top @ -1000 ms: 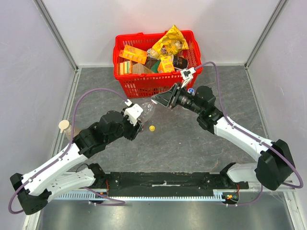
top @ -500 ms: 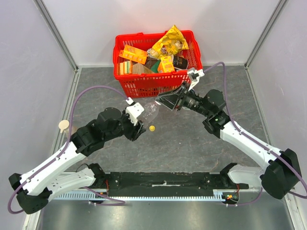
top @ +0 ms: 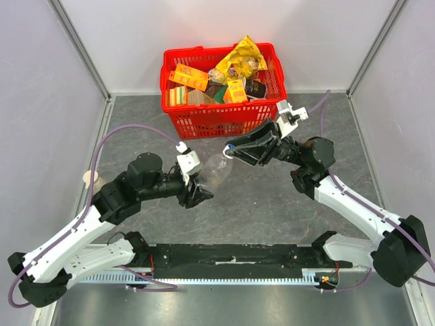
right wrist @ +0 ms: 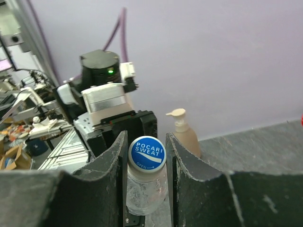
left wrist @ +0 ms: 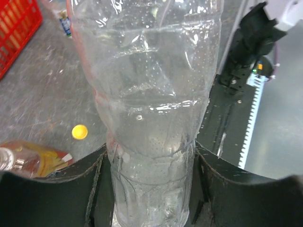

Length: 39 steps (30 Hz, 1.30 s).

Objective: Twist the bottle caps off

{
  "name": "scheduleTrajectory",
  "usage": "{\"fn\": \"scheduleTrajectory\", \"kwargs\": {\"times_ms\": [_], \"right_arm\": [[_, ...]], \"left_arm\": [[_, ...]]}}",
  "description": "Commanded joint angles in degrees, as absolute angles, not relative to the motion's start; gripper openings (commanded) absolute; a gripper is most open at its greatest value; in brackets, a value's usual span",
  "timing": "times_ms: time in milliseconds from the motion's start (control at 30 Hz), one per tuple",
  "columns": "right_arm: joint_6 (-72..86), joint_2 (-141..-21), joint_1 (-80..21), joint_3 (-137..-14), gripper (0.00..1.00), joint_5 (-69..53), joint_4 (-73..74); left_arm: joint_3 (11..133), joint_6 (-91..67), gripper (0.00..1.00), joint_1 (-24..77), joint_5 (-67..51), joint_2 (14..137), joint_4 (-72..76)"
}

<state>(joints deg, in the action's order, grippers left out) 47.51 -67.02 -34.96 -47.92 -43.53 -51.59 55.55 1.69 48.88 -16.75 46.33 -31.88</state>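
- Grey, mottled tabletop (top: 272, 210), boxed in by pale lilac walls (top: 41, 102) on three sides, with metal posts running up the corners.
- A red basket (top: 217, 121) crammed with snack packs sat against the far edge; a black rail (top: 231, 257) ran along the near edge between the arm bases.
- A beige pump bottle (top: 90, 178) stood hard by the left wall, just beside the left arm.
- Bare grey surface showed to the right of the basket and below both forearms.
- Both arms reached inward and met mid-table, just in front of the basket, with a clear bottle (top: 219, 170) slung between them, tilted and off the surface.
- The left claw (top: 201, 190) was clenched tight on the bottle's lower body.
- The right claw (top: 236, 149) came in from the upper right, its fingers pinched on the blue cap (right wrist: 147, 152), which sat on the bottle's neck.
- The yellow cap (left wrist: 79, 131) lay loose on the tabletop below the bottle.
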Motion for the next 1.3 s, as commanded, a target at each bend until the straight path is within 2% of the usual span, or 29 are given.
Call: {"fn": "scheduleTrajectory", "kwargs": {"times_ms": [0,467,767,867,900,933,1000,1167,1267], "right_arm": [[51.85,-65.92,-36.12,-47.37,0.0,-53.78,-61.6],[54.05,-64.07,-36.3,-48.08,0.0,-63.8,-68.9],[56.34,-63.98,-36.3,-48.51,0.0,-64.52,-72.07],[55.55,-63.98,-36.3,-48.87,0.24,-62.85,-70.76],[54.94,-63.81,-36.21,-49.04,0.43,-62.06,-69.79],[53.89,-63.72,-36.21,-49.22,0.55,-61.7,-68.65],[51.86,-63.2,-36.21,-49.48,0.69,-60.56,-66.02],[45.19,-61.09,-36.21,-50.89,0.98,-57.4,-56.8],[39.13,-59.24,-36.21,-51.94,0.98,-54.59,-46.7]], "left_arm": [[58.71,2.29,0.43,49.22,-29.61,47.11,-24.26],[63.81,2.11,0.41,49.22,-51.58,53.43,-21.27],[63.28,2.55,0.41,49.13,-52.39,53.35,-20.04],[62.76,2.81,0.41,49.13,-49.32,53.26,-20.83],[62.67,2.99,0.41,49.22,-48.09,53.26,-21.27],[62.67,3.34,0.41,49.13,-47.38,53.17,-22.05],[62.49,4.04,0.41,49.13,-45.8,53.17,-23.11],[61.44,5.71,0.41,49.13,-40.27,52.3,-26.01],[60.38,6.24,0.41,49.22,-36.4,51.59,-27.42]]}}
